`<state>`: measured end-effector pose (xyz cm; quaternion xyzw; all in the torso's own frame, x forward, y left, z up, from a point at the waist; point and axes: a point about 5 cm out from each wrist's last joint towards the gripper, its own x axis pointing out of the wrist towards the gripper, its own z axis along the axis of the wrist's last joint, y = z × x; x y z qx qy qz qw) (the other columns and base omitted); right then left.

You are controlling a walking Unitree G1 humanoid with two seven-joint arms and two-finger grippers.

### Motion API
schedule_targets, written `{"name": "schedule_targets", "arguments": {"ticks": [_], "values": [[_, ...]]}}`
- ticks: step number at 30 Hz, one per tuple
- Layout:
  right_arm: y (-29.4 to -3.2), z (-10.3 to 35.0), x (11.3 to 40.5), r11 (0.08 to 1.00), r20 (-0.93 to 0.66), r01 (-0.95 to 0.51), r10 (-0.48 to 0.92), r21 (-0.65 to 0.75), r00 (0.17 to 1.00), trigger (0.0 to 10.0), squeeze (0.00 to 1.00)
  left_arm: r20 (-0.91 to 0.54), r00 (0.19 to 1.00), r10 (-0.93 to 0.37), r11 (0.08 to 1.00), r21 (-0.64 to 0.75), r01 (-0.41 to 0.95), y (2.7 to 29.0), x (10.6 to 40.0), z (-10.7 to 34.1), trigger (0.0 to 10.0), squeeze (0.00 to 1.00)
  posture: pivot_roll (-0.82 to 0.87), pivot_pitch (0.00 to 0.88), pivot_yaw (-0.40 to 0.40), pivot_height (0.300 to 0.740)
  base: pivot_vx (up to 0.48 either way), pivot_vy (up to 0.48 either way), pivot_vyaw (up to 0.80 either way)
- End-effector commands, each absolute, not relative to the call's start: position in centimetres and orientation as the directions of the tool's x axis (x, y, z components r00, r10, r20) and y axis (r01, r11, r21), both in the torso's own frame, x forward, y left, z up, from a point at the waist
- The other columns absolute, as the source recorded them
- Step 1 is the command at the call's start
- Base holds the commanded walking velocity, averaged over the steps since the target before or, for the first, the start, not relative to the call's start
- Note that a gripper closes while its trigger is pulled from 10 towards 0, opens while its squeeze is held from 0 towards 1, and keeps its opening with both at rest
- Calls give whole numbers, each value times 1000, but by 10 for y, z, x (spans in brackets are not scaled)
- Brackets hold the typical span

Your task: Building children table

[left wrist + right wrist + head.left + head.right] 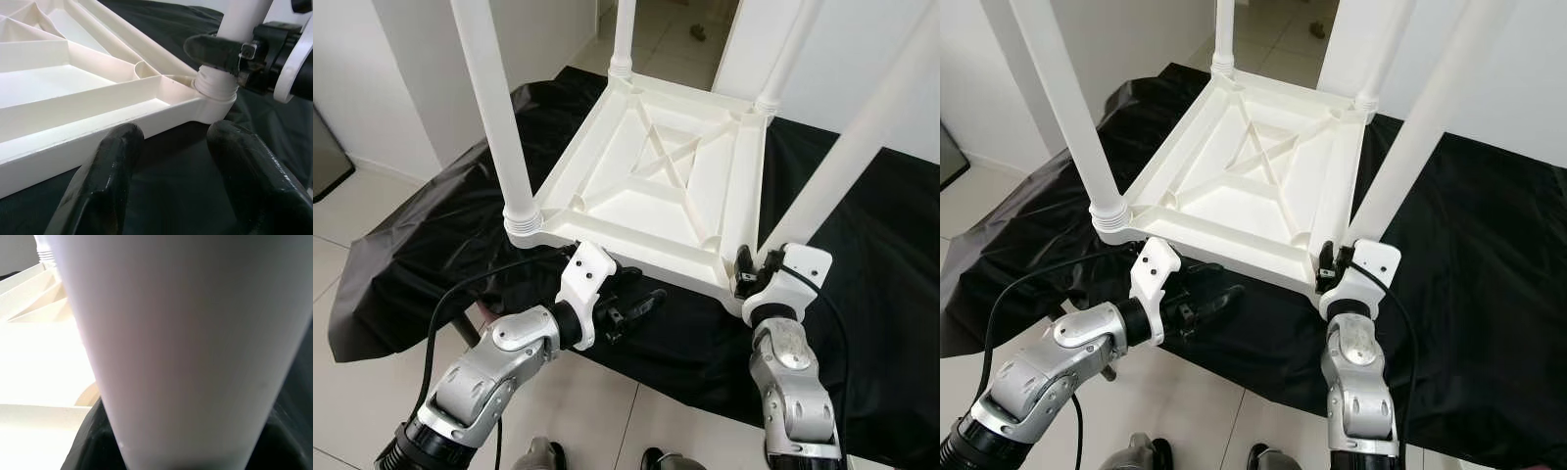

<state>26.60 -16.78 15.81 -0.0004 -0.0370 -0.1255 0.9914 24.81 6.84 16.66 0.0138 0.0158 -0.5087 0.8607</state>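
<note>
Black cloth [862,294] is covering the desk, and the white children's table [656,186] is lying upside down on it with its 4 legs standing up. I am holding my left claw [641,305] spread open just below the table's near edge, close to it. My right claw [744,269] is pinching the base of the near right leg [847,147] at its corner socket.

All four white legs [494,127] run out past the picture's top edge, so their ends are unseen. My right tool [751,271] hides its fingertips behind the near-right leg [186,347], which is a blur up close.
</note>
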Motion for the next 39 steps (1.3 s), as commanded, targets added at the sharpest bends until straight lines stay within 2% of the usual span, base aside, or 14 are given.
{"name": "schedule_targets", "arguments": {"ticks": [1,4,5,6,7,15,18,19,23,24,26,28,33,39], "values": [[-187,147,263,934,17,350,-350,-70,937,10000,0,-48,400,-915,400,15,916,64,241,167,10000,0,22,120,-50,740,0,0,0],[-184,147,264,940,15,334,-334,-67,942,10000,0,-49,396,-917,396,19,918,64,242,167,10000,0,23,117,-48,740,0,0,0],[-182,147,264,944,14,326,-326,-56,945,10000,612,-48,398,-916,397,20,918,64,242,168,10000,0,23,116,-48,740,0,0,0],[-182,147,264,944,14,326,-326,-56,945,10000,612,-48,398,-916,397,20,918,64,242,168,10000,0,23,116,-48,740,0,0,0],[-182,149,264,949,21,312,-311,-48,950,10000,1000,-47,399,-916,398,21,917,64,243,169,10000,0,24,115,-48,740,0,0,0],[-188,161,271,985,85,170,-173,35,981,10000,1000,-49,395,-917,395,22,919,64,242,168,10000,0,21,112,-47,740,0,0,0],[-193,165,274,997,91,71,-74,41,993,10000,1000,-48,396,-917,395,19,918,64,242,168,10000,0,21,113,-45,740,0,0,0],[-193,165,275,999,80,-24,21,37,997,10000,0,-48,394,-918,394,20,919,64,242,168,10000,0,20,115,-44,740,0,0,0],[-188,163,273,953,58,-302,301,9,952,10000,0,-50,393,-918,392,22,920,65,242,168,10000,0,22,115,-42,740,0,0,0],[-188,163,273,953,58,-302,301,9,952,10000,0,-50,393,-918,392,22,920,65,242,168,10000,0,22,115,-42,740,0,0,0],[-185,160,268,898,49,-438,439,-34,897,10000,0,-49,396,-917,395,25,918,65,243,169,10000,0,25,116,-38,740,0,0,0],[-185,160,268,898,49,-438,439,-34,897,10000,0,-49,396,-917,395,25,918,65,243,169,10000,0,25,116,-38,740,0,0,0],[-183,161,269,791,43,-604,610,-101,792,10000,0,-49,405,-913,404,29,914,68,245,171,10000,0,38,123,-27,740,0,0,0],[-187,162,275,773,35,-621,630,-130,776,10000,0,-49,410,-911,409,31,912,69,245,172,10000,0,42,124,-26,740,0,0,0]]}}
